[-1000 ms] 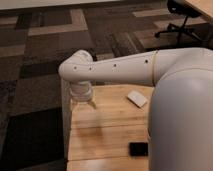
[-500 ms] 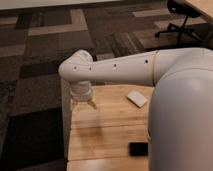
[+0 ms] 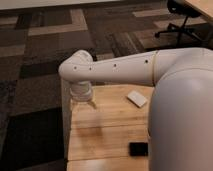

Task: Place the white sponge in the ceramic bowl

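Observation:
The white sponge [image 3: 137,98] lies flat on the wooden table [image 3: 110,132], near its far edge and close to my arm's big white body. My gripper [image 3: 83,104] hangs from the wrist over the table's far left corner, well to the left of the sponge. It is open and empty. The ceramic bowl is out of view, possibly hidden behind my arm.
A black phone [image 3: 138,148] lies on the table near its front. My white arm [image 3: 185,110] covers the table's right side. Dark patterned carpet [image 3: 45,60] surrounds the table, and an office chair [image 3: 181,20] stands at the far right.

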Robot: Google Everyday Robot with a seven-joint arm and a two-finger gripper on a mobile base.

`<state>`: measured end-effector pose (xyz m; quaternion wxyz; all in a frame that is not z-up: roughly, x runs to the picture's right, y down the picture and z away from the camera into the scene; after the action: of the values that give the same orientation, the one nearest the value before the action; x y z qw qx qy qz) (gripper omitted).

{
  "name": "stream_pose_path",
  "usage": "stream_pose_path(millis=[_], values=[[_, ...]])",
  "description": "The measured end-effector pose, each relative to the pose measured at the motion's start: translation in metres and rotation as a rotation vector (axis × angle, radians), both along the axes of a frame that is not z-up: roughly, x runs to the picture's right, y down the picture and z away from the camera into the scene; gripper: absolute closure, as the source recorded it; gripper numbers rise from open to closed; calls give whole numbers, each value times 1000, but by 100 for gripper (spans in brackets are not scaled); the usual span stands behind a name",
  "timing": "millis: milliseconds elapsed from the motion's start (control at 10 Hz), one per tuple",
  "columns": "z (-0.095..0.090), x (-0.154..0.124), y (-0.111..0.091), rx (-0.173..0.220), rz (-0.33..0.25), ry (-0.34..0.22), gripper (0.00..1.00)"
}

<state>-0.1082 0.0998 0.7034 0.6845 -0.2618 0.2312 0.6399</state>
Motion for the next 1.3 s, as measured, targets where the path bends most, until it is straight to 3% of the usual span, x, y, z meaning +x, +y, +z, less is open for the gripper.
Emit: stream_pose_path(millis=[400,700,900,1100,1300], values=[[-3,24,-19,48,-61,-3,35],[7,55,-38,64,-122,-46,35],[16,86,-48,53,-196,-64,35],[22,131,-66,25,-354,-71,35],[23,143,-77,22,-411,-75,35]])
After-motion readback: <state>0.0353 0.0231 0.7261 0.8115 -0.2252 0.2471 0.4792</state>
